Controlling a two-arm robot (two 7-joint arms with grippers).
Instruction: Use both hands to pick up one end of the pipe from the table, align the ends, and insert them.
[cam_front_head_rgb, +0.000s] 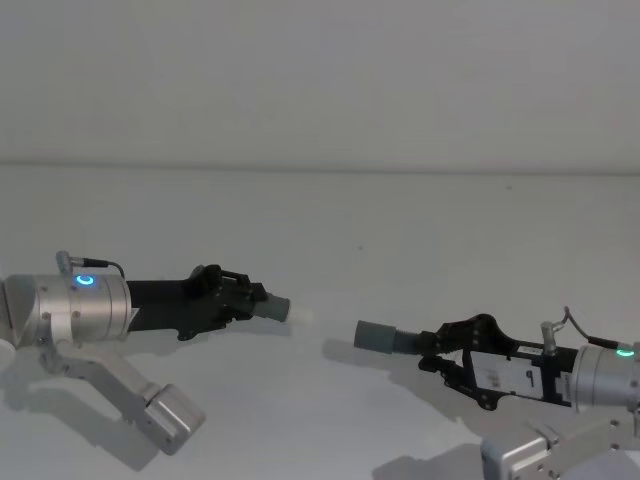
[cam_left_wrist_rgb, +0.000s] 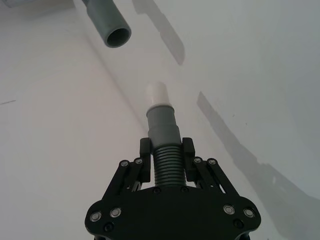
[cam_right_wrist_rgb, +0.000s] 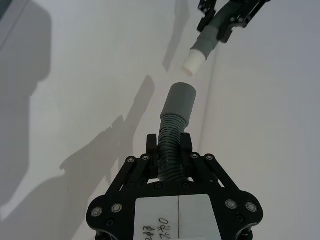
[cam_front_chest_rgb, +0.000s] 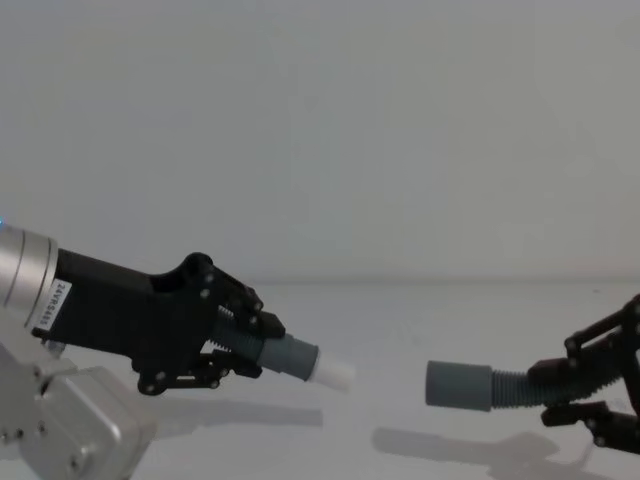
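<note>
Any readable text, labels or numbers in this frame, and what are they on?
White label on the right gripper body: handwritten marks, cut off at the picture's edge, not legible.
Label on the right gripper in the head view: print too small to read.
White sticker on the left gripper wrist: digits too blurred to read.

Note the finishes: both grippers, left gripper (cam_front_head_rgb: 262, 296) and right gripper (cam_front_head_rgb: 432, 352), are matt black plastic on brushed silver metal wrists; the pipe (cam_left_wrist_rgb: 162, 134) is matt grey ribbed plastic; the table (cam_front_head_rgb: 400, 240) is smooth matt white.
</note>
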